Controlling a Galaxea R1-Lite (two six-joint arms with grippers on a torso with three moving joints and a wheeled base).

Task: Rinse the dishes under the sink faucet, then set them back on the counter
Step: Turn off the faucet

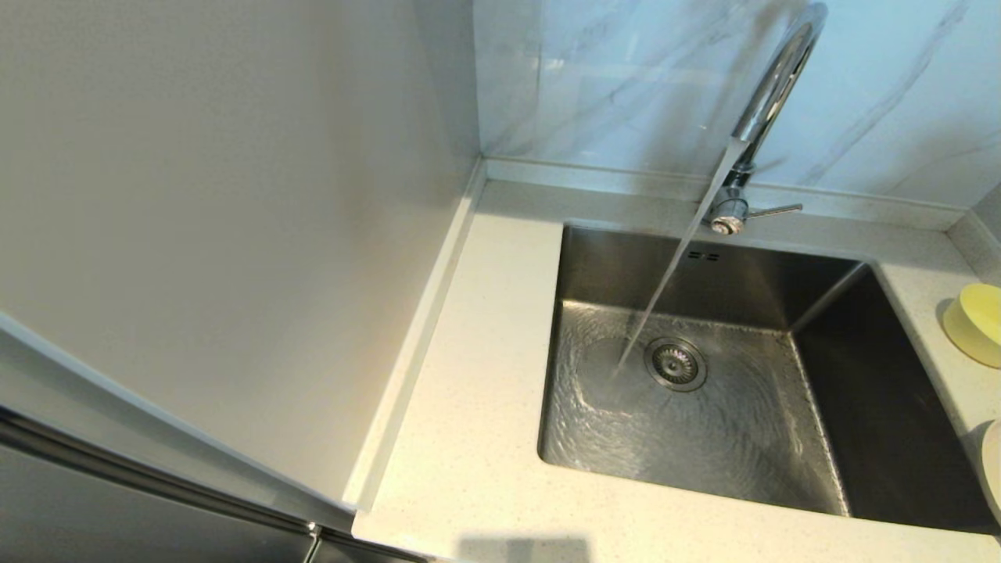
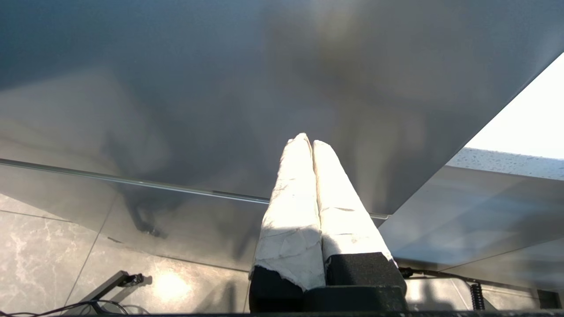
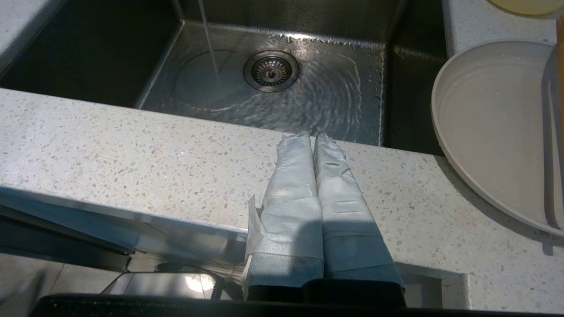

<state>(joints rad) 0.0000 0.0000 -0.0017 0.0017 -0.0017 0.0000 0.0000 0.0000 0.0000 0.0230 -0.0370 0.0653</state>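
Observation:
The chrome faucet [image 1: 770, 86] runs a slanted stream of water [image 1: 672, 289] into the steel sink [image 1: 884, 375], landing beside the drain strainer [image 1: 675, 363]. The pale yellow bowl [image 1: 977, 320] sits on the counter [image 1: 477, 407] right of the sink, cut by the view's edge. The cream plate [image 3: 498, 127] lies nearer on that side; a thin brown sliver [image 3: 560, 48] at its far edge may be the chopsticks. My right gripper [image 3: 313, 137] is shut and empty, hanging over the counter's front edge [image 3: 132, 149], left of the plate. My left gripper [image 2: 308, 141] is shut and empty, low beside a grey cabinet panel.
A tall pale side wall [image 1: 235, 195] rises left of the counter. The grey-veined marble panel [image 1: 610, 78] stands behind the faucet, whose thin lever [image 1: 774, 209] points right. Tiled floor [image 2: 44, 255] shows below the left gripper. Neither arm shows in the head view.

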